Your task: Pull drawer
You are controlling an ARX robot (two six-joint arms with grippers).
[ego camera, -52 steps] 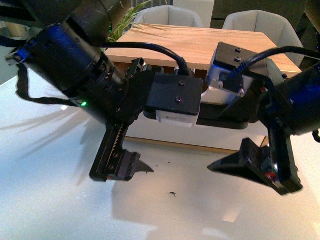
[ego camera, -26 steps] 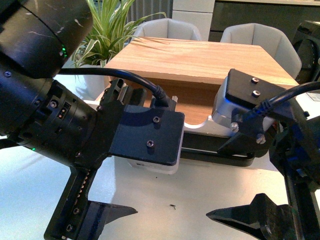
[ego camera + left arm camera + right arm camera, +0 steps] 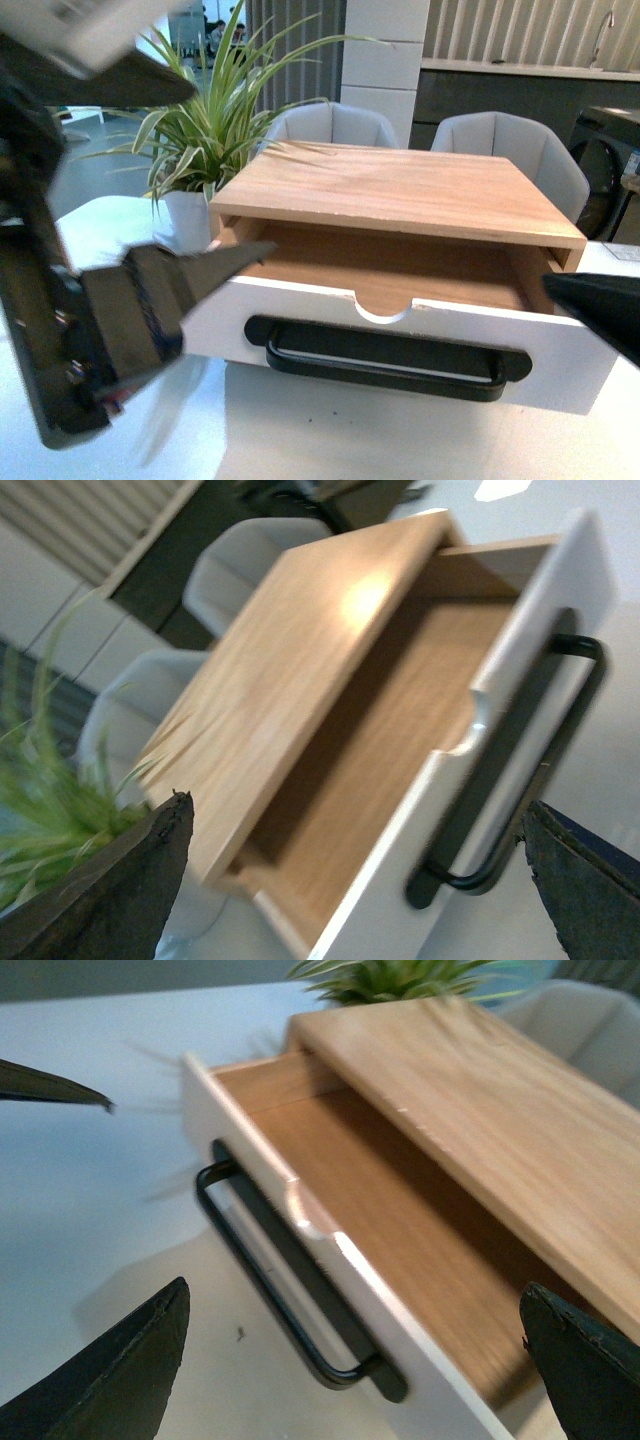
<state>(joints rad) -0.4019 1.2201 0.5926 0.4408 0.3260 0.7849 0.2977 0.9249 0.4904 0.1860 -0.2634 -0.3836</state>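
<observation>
On the white table [image 3: 330,440], your drawer [image 3: 450,325] already sat pulled out, handle [image 3: 390,352] running side to side; left claw [image 3: 355,805] and right claw [image 3: 352,1290] hovered before it, spread wide, empty.

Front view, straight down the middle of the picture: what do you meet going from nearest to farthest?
Black bar handle → white drawer front → the drawer's open wood interior → wooden top → grey chairs.
</observation>
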